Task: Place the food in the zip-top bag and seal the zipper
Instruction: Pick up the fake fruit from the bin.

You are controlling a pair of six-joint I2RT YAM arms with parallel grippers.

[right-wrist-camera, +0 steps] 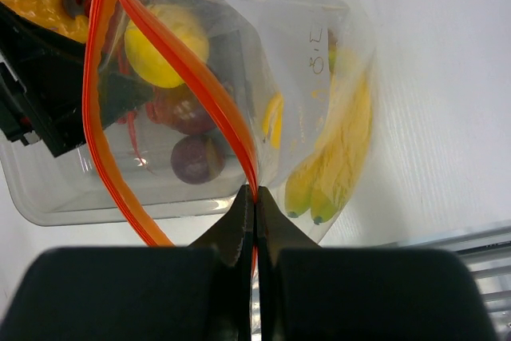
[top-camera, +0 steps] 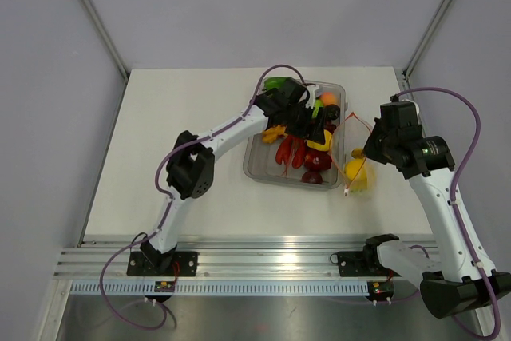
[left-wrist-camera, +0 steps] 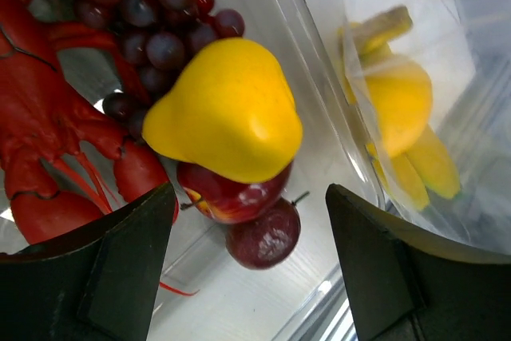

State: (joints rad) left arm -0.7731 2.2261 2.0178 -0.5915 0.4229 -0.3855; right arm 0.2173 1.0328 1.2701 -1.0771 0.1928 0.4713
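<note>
- The white tabletop (top-camera: 184, 109) is closed in by plain grey wall panels (top-camera: 48, 77) on its left, far and right sides. A ribbed metal rail (top-camera: 263, 257) runs along its near edge.
- A clear rigid tray (top-camera: 254, 167) sits right of the tabletop's middle, with its far end near the far edge.
- Inside the tray lie a red lobster (left-wrist-camera: 40, 117), purple grapes (left-wrist-camera: 152, 13), a yellow fruit (left-wrist-camera: 227, 109) and two dark red fruits (left-wrist-camera: 263, 233) touching beneath it.
- The left hand (left-wrist-camera: 247, 197) hangs over the tray. Its fingers are spread wide to either side of the yellow fruit and grip nothing.
- The zip-top bag (right-wrist-camera: 319, 61) stands just beside the tray's right wall, with its lower part on the tabletop.
- Its mouth gapes, and the two runs of the orange-red zipper (right-wrist-camera: 200, 77) spread apart toward the tray.
- Bananas (right-wrist-camera: 343, 157) and another yellow piece lie in the bag.
- The right hand (right-wrist-camera: 254, 197) is pinched tight on the right-hand run of the zipper, partway along it.
- A broad stretch of tabletop lies left of the tray, crossed only by the left arm.
- Right of the tray, the bag and the right arm fill the narrow strip up to the tabletop's edge.
</note>
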